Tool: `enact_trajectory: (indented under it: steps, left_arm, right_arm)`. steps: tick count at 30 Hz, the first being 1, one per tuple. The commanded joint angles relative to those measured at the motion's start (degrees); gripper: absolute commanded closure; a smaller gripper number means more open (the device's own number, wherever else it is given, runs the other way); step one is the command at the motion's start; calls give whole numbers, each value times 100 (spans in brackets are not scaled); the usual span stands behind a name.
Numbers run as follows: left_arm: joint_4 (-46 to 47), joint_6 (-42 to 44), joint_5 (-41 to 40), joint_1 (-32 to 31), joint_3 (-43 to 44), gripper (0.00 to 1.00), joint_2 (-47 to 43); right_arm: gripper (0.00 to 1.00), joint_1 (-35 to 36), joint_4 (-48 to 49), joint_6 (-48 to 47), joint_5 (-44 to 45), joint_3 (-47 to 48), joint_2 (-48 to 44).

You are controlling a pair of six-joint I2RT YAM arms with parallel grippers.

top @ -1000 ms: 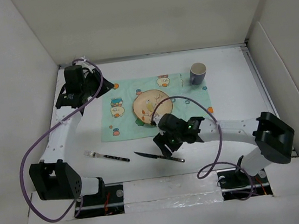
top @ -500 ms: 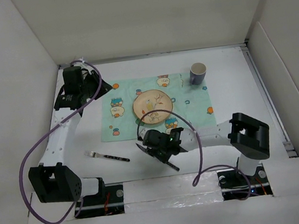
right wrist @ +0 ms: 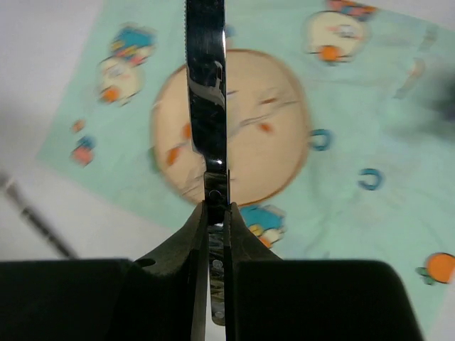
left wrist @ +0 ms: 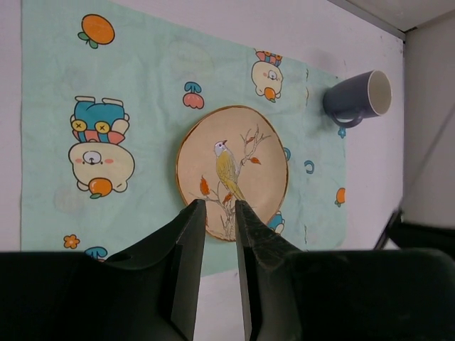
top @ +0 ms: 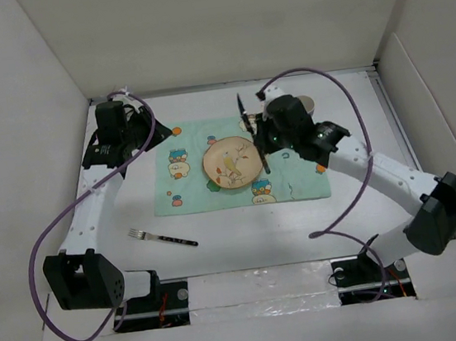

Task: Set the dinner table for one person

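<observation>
1. over the green placemat [top: 188, 184], the right jaws are pinched tight on the knife [right wrist: 205, 92]. they grip it by the handle, so the blade sticks out ahead, above the plate [top: 231, 162].
2. i think the knife is held up in the air so it can be laid down beside the plate.
3. the left jaws hang at the far left, almost closed with a thin gap. they hold nothing and are out of the way.
4. the fork [top: 163, 238] lies on the bare white counter [top: 246, 247] near the front, off the mat, so it looks not yet set.
5. the mug [left wrist: 355, 96] sits by the mat's far right corner.
</observation>
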Motion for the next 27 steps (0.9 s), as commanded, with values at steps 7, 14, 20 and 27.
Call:
enact_trajectory:
  steps: [7,14,20,27]
  left_arm:
    - [311,50,128,-15,-547,78,-304]
    - [434,42,172,-15,-934,78,-339]
    - [496,42,216,-15,-996,78,-278]
    - [513,24,251,-15,-961,78,-164]
  right_arm:
    - [100,-1814,-180,528,-82,568,2046]
    - [100,-1947,-136,669,-187,683,2637]
    - [100,-1947,-57,766,-179,533,2804]
    - [100,-1947,-163,845,6,525,3041]
